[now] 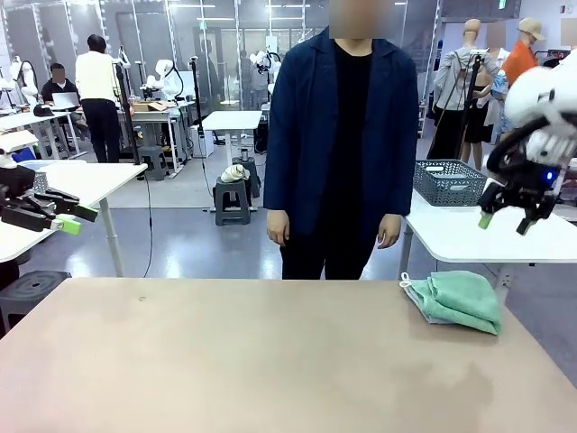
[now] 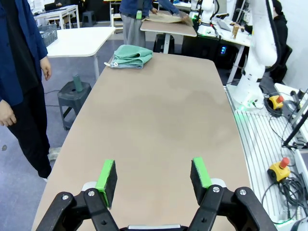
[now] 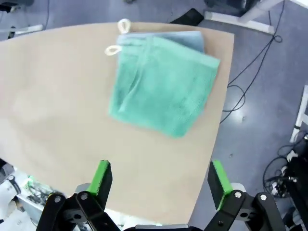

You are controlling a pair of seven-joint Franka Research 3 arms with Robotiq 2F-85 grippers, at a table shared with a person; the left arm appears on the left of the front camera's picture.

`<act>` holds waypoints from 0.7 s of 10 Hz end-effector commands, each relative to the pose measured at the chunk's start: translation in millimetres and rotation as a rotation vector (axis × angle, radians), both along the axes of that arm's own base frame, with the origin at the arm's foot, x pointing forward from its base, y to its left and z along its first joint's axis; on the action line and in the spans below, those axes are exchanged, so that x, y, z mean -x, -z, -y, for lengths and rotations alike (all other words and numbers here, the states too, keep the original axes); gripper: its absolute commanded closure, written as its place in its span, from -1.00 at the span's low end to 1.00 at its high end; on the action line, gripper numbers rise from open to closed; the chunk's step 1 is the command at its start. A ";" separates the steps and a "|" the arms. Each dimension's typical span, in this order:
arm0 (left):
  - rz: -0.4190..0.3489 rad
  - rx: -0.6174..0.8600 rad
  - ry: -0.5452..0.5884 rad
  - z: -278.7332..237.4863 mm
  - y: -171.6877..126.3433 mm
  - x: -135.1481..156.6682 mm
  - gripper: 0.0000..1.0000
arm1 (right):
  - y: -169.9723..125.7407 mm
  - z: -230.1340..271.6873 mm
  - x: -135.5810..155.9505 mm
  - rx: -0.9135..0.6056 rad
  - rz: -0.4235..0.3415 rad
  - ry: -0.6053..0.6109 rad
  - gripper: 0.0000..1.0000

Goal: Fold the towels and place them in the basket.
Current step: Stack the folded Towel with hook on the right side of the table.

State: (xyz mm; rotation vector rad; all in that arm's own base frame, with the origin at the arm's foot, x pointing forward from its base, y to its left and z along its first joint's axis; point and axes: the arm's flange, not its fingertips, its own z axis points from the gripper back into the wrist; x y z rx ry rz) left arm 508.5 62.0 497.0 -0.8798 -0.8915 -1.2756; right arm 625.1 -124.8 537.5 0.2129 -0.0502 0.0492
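The left end effector (image 2: 153, 180), jaws apart, hangs over the table (image 2: 159, 125); green towel (image 2: 129, 56) at its far end.

A person in a dark blue jacket (image 1: 338, 135) stands behind the bare tan table (image 1: 225, 361), arms hanging.

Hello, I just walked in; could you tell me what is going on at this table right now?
Nothing is being handled yet. A green towel lies folded on a light blue-grey towel at the table's far right corner. The right pincer hovers open above them, the left pincer waits open at the left edge. A person stands opposite, hands down. The basket sits on another table behind.
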 end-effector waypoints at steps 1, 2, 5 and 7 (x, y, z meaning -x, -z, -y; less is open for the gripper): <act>0.002 0.004 0.003 0.5 -1.0 0.7 -0.57 | -83.0 -38.5 73.6 0.053 0.035 0.051 -1.00; 0.002 0.004 0.003 0.5 -1.0 0.7 -0.57 | -121.5 -52.3 108.5 0.072 0.062 0.084 -1.00; 0.002 0.004 0.003 0.5 -1.0 0.7 -0.57 | -194.9 -73.5 193.8 0.105 0.126 0.187 -1.00; 0.002 0.004 0.003 0.5 -1.0 0.7 -0.57 | -211.4 -80.6 222.3 0.160 0.203 0.193 -1.00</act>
